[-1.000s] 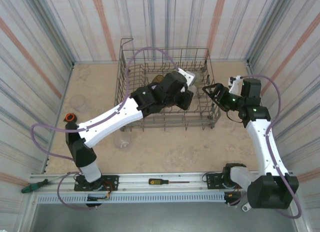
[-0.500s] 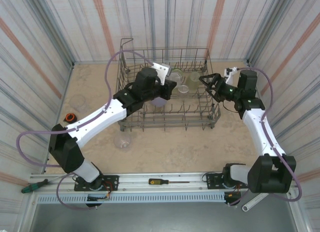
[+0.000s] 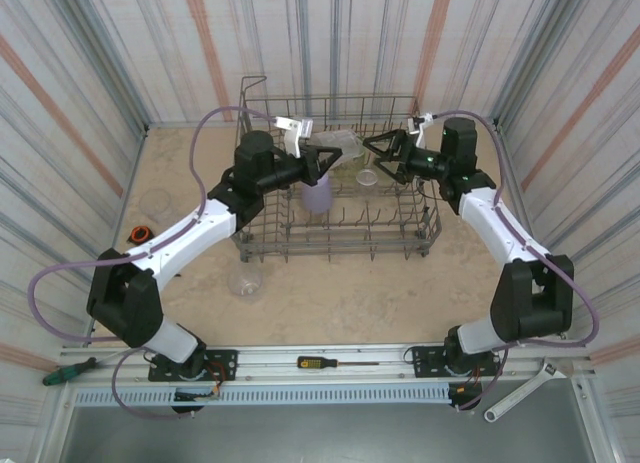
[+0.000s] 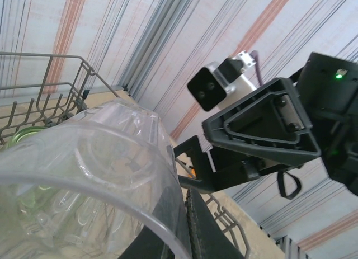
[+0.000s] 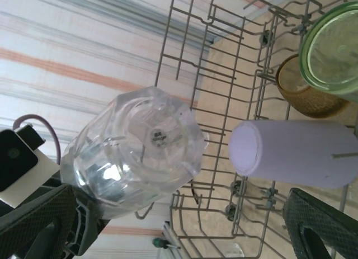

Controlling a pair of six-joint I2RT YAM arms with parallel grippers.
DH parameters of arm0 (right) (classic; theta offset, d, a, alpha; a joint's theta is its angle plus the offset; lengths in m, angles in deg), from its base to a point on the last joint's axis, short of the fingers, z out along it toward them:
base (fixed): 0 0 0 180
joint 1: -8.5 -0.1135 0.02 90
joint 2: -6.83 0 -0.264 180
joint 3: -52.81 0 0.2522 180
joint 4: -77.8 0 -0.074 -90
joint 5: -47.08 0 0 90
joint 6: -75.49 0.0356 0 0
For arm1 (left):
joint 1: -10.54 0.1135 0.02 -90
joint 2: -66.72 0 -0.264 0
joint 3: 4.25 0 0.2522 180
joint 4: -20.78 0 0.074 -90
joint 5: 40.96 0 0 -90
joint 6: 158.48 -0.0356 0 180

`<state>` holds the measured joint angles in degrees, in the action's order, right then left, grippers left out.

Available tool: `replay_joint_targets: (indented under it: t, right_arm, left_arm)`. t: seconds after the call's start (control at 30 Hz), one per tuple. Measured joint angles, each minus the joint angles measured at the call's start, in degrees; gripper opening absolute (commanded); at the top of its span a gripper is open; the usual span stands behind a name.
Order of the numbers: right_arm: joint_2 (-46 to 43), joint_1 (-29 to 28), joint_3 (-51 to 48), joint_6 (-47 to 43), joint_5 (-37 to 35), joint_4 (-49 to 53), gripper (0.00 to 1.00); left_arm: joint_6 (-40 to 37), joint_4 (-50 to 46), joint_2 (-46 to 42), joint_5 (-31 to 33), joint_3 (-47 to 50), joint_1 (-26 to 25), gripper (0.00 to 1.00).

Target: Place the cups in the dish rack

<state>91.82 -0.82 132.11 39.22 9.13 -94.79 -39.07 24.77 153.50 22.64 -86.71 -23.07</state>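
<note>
Two grippers faced each other above the far side of the dish rack (image 3: 400, 238), which stood toward the far edge of the table (image 3: 330, 303). We saw the left gripper (image 3: 330, 155) clamped on a clear cup (image 3: 346, 143), one finger pinching the wall at the rim. The cup hung in the air over the rack's far edge, tipped on its side with its base turned toward the right gripper (image 3: 376, 155). From the right wrist we looked almost straight at that faceted base.

The right gripper stood wide and held nothing. Its fingers (image 5: 319, 222) were spread apart, close to the held cup but not touching it.

Inside the rack, a lavender cup (image 3: 316, 193) sat among the tines on the left side. An amber cup (image 5: 307, 97) and a pale green cup (image 5: 333, 46) sat close together, the green one overlapping the amber in the right wrist view. We also made out a colourless cup (image 3: 367, 179) near the rack's middle.

On the bare table, one tumbler (image 3: 157, 205) stood near the left edge. Another tumbler (image 3: 245, 281) stood just off the rack's near-left corner. An orange round object (image 3: 140, 233) lay by the left edge. A yellow-handled screwdriver (image 3: 325, 362) rested on the rail along the near edge.
</note>
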Motion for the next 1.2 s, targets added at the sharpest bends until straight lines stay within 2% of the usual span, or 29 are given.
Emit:
replay_joint_targets:
  t: [0.27, 0.53, 0.73, 1.2]
  right_arm:
    - [5.57, -2.62, 0.85, 5.38, 2.89, -11.43, 0.99]
    - [7.91, -4.61, 1.46, 10.03, 4.22, -22.77, 0.99]
    - [9.2, -5.46, 2.19, 10.6, 4.87, -26.49, 0.99]
    - [13.84, -5.84, 4.07, 13.68, 4.74, -32.0, 0.99]
  left_arm:
    - [5.84, 5.75, -0.17, -3.5, 2.23, 2.23, 0.0]
    - [15.63, 13.75, 0.33, -6.27, 4.87, 6.4, 0.0]
    - [24.46, 22.27, 3.26, -7.87, 5.05, 8.22, 0.0]
    - [35.89, 30.38, 7.39, -9.94, 5.05, 8.26, 0.0]
